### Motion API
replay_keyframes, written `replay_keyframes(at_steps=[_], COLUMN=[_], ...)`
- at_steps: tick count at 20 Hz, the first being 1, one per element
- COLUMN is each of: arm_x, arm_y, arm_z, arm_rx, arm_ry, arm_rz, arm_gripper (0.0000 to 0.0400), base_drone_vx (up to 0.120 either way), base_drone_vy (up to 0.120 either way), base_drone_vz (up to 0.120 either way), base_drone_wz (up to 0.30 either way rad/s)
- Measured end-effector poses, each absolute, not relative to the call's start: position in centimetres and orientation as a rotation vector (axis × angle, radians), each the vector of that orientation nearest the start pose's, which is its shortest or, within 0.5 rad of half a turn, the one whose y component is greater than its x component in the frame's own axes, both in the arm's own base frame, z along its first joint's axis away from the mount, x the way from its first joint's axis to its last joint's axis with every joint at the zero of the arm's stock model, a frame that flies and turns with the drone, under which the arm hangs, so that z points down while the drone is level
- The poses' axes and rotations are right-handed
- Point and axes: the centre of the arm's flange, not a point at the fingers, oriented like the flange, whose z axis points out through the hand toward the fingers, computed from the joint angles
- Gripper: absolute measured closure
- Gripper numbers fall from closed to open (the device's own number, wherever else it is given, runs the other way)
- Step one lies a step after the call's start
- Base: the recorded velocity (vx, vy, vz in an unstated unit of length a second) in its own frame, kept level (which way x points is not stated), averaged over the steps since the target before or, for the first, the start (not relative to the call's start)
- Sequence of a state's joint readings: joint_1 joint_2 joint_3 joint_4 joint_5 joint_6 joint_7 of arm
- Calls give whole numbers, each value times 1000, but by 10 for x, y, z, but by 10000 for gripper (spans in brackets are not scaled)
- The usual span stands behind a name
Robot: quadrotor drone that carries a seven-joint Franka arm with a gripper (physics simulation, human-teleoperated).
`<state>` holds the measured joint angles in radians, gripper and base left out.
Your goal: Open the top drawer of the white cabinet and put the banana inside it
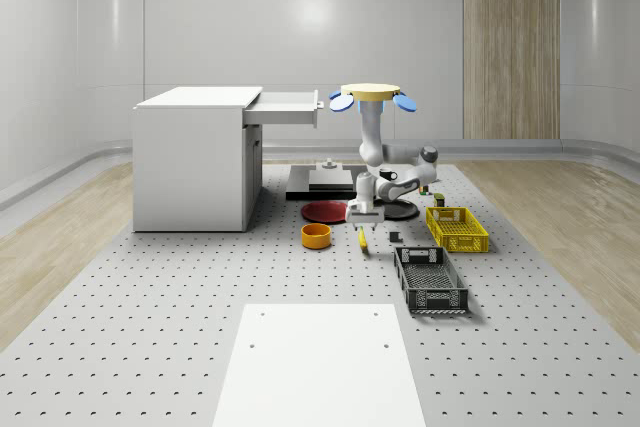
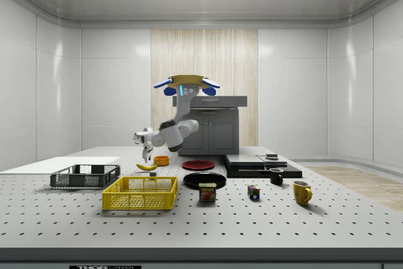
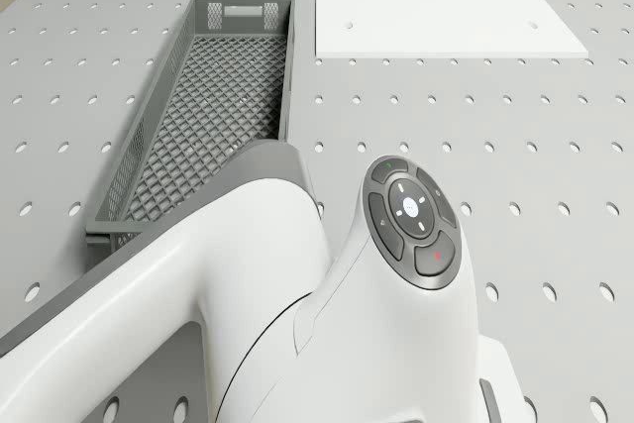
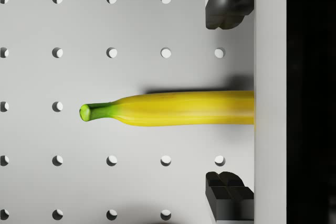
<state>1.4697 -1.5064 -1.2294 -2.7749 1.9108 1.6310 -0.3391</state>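
Wrist view: gripper points straight down at the banana, which lies flat on the perforated table, fingers spread apart on either side of it and not touching. Whole-scene view has the drone hovering just off the white cabinet, near its top drawer, already pulled open, arm bent down to the table between the orange bowl and yellow crate. Grey crate sits near the banana, red plate behind it.
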Motion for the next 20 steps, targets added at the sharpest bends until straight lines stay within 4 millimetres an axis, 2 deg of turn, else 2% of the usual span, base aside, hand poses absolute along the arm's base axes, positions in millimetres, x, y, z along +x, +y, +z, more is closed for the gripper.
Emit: replay_keyframes(at_steps=[4,12,20], arm_x=[323,347,353], arm_y=[73,75,76], arm_z=[552,565,585], arm_rx=[-2,-2,-2], arm_ry=[-1,-1,-2], arm_rz=[785,785,785], arm_gripper=[0,0,0], base_drone_vx=[0,0,0], base_drone_vy=[0,0,0], base_drone_vz=[0,0,0], base_drone_wz=[0,0,0])
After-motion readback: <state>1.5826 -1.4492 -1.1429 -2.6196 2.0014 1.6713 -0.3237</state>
